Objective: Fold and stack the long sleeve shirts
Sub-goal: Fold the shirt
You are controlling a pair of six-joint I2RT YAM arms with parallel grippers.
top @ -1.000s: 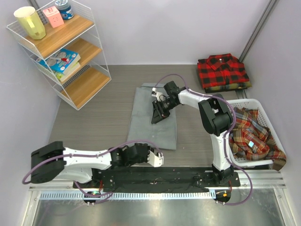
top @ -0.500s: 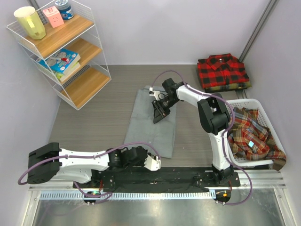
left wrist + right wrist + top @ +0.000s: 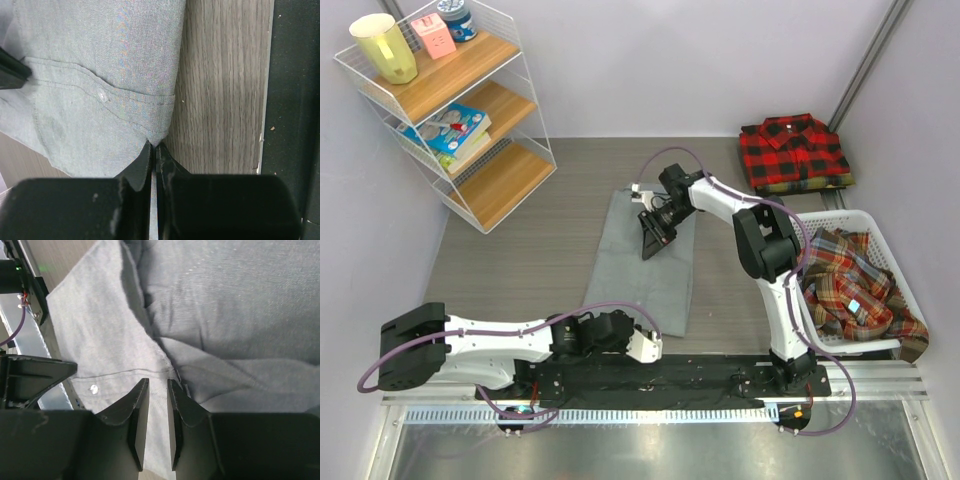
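The plain grey shirt [image 3: 632,272] lies partly folded in the middle of the table. My left gripper [image 3: 655,343] is at its near edge, and the left wrist view shows the jaws [image 3: 154,146] shut on that edge of the grey cloth [image 3: 100,65]. My right gripper [image 3: 653,240] hovers over the far half of the shirt. In the right wrist view its jaws [image 3: 157,382] stand a narrow gap apart above a fold of the grey cloth [image 3: 225,300], holding nothing. A folded red-and-black checked shirt [image 3: 793,150] lies at the far right. Plaid shirts [image 3: 850,290] are heaped in a basket.
A white basket [image 3: 865,218] stands at the right edge, beside the right arm. A wire shelf [image 3: 460,110] with a cup, books and boxes stands at the far left. The black base rail [image 3: 650,378] runs along the near edge.
My left gripper drew back toward the near edge with the cloth, dragging the shirt's near edge closer and slightly left. My right gripper stayed almost in place over the shirt.
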